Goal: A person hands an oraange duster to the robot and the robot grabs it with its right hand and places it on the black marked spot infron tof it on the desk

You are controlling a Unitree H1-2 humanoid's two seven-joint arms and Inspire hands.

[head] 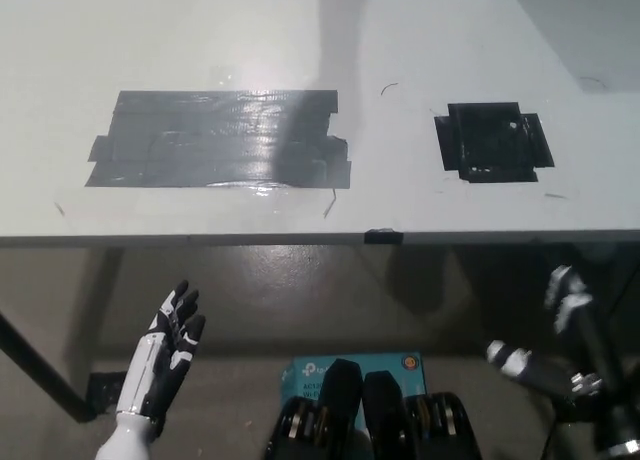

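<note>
No duster is seen; the black marked spot [493, 142] lies bare on the table [420, 40]. Below the near edge, the left robot hand [176, 335] is held spread and empty, while the right robot hand [560, 345] cannot be judged.

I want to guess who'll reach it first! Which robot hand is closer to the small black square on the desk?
The right hand. It hangs below the desk edge, just under and right of the small black square. The left hand is far off to the square's left, also below the desk.

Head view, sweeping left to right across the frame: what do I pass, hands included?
White left hand, open below the desk edge → large grey tape patch → small black marked spot → black right hand low at right.
</note>
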